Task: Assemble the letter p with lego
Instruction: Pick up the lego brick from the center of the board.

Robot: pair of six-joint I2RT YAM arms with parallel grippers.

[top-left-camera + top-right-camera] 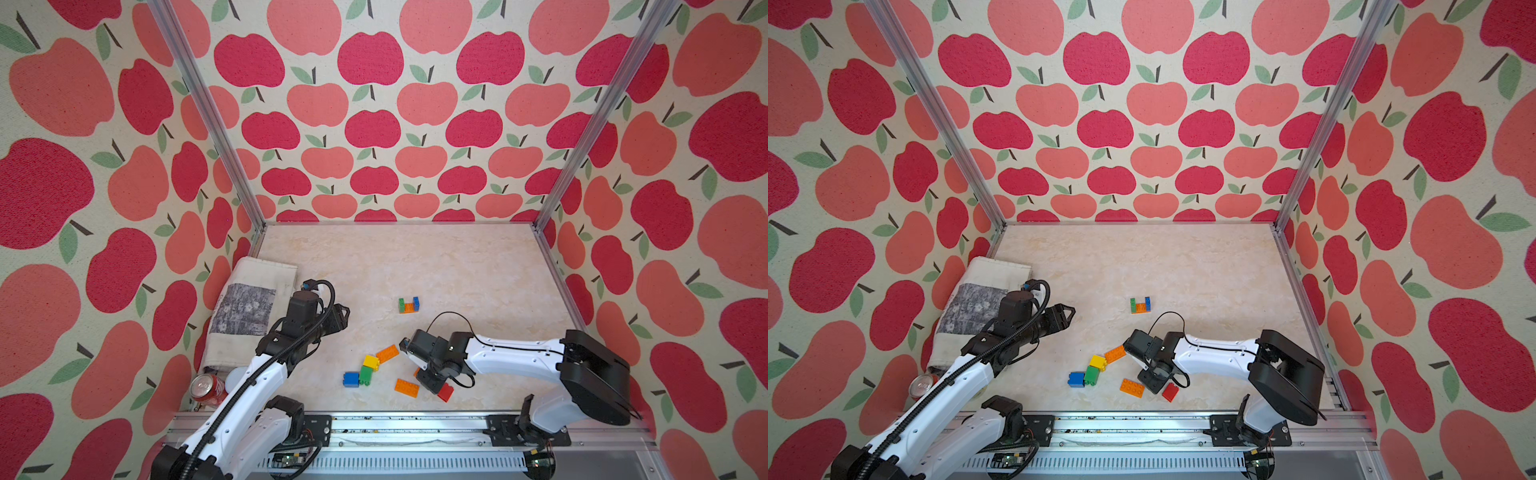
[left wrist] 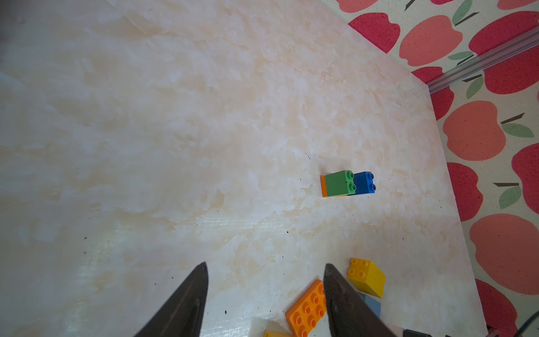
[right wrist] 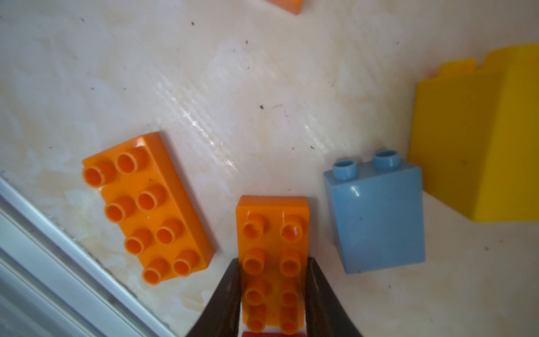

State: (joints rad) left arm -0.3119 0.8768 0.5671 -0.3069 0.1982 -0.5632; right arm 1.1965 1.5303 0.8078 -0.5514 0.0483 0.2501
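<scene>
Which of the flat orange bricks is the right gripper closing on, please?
The orange brick beside the light blue brick: the right gripper clasps its long sides with both fingers. A loose orange brick lies apart, nearer the metal rail, untouched.

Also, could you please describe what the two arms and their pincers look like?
Both arms have glossy white link shells with black joint housings. The left arm carries a thick black corrugated cable conduit along it; the right arm has a thin black cable looping over its wrist. The left pincer and right pincer have dark, tapering, pointed fingers.
</scene>
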